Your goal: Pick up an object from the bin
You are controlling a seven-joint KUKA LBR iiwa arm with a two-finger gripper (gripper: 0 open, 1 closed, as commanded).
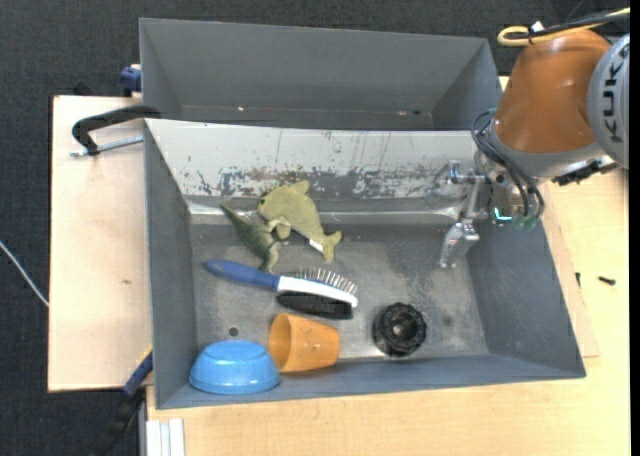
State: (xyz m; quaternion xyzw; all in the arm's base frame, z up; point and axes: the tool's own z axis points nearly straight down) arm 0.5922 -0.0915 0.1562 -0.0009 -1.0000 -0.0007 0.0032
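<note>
Presently the claw [458, 240], spread not discernible, hangs over bare bin [300, 64] floor at right; descending here would probably close on nothing, missing the nearby black disc [400, 329].

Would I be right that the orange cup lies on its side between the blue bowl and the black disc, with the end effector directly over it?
Not quite. In the camera view the end effector is at the right of the bin, apart from the cup; the cup does lie on its side between the bowl and the disc.
</note>
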